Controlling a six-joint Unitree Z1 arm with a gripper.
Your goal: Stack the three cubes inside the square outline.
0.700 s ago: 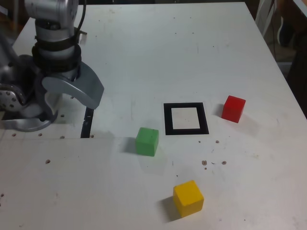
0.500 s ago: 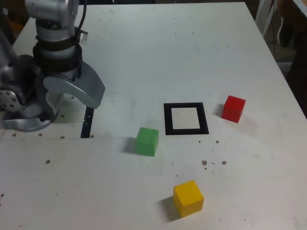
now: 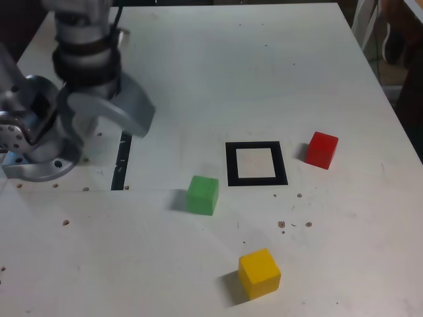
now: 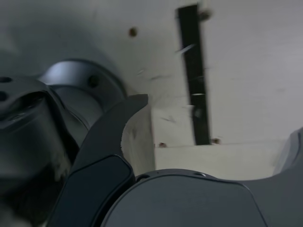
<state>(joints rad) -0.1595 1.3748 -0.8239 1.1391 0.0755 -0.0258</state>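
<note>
So at this point the end effector (image 3: 99, 125) was up at the exterior view's left side of the bench (image 3: 218, 72), right over by the arm's own base (image 3: 36, 155). Its jaws were spread wide with nothing between them, hanging above the short black tape strip (image 3: 121, 162) that ends at a seam in the bench top. The wrist view was blurry, but you could make out one dark curved finger (image 4: 109, 137), the strip (image 4: 195, 75) and the round base (image 4: 80, 94).

None of the cubes were stacked. The square outline (image 3: 256, 164) sat roughly mid-bench with its white centre bare. The red cube (image 3: 322, 149) was just beside it toward the bench's edge on the exterior view's right. The green cube (image 3: 202, 194) sat near the outline's near corner on the exterior view's left. The yellow cube (image 3: 259, 272) was well apart from both, close to the near edge of the bench.
</note>
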